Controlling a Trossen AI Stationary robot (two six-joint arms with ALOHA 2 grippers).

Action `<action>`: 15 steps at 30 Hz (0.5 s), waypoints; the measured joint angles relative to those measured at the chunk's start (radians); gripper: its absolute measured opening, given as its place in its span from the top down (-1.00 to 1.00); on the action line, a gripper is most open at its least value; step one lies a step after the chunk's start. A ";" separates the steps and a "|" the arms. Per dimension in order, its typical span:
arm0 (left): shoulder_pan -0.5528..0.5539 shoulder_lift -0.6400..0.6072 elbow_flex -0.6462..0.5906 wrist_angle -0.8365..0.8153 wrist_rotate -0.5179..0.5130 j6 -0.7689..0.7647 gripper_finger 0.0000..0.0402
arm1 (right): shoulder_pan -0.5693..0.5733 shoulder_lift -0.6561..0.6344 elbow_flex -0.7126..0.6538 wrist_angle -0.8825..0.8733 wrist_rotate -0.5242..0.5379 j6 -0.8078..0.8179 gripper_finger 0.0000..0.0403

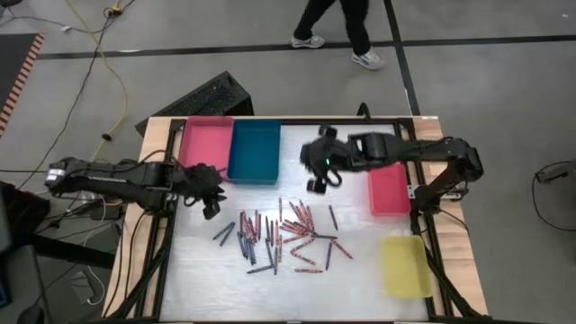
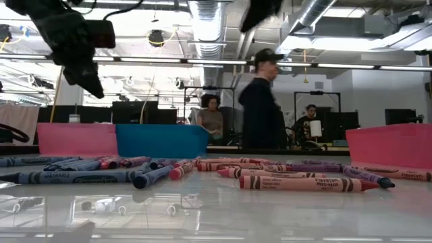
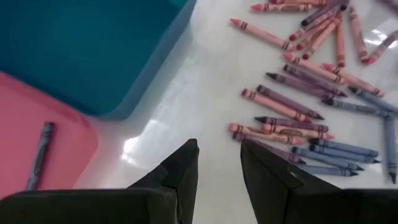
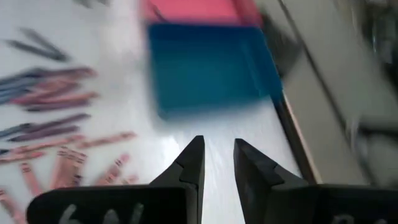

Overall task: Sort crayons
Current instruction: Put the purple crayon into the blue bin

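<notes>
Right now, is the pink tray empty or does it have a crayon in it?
Not empty. The left wrist view shows one dark crayon lying inside the pink tray.

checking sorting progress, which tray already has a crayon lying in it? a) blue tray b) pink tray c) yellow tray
b: the left wrist view shows one dark crayon lying in the pink tray, while the visible part of the blue tray beside it holds none, and the high view shows the yellow tray bare.
</notes>
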 joint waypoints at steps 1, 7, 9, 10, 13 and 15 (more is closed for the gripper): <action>0.047 -0.001 -0.001 0.013 0.047 0.027 0.45 | -0.030 0.010 0.000 -0.044 -0.007 0.053 0.60; 0.320 -0.002 0.018 0.104 0.339 0.122 0.45 | -0.095 0.080 -0.001 -0.285 -0.040 0.214 0.60; 0.393 -0.002 0.045 0.104 0.389 0.126 0.45 | -0.092 0.094 -0.001 -0.290 -0.053 0.208 0.60; 0.424 -0.002 0.059 0.101 0.403 0.119 0.45 | -0.091 0.096 -0.001 -0.275 -0.055 0.194 0.60; 0.495 -0.004 0.124 0.081 0.458 0.061 0.45 | -0.093 0.088 -0.001 -0.198 -0.056 0.154 0.60; 0.528 -0.004 0.187 0.085 0.491 0.035 0.45 | -0.108 0.060 -0.001 -0.138 -0.107 0.127 0.60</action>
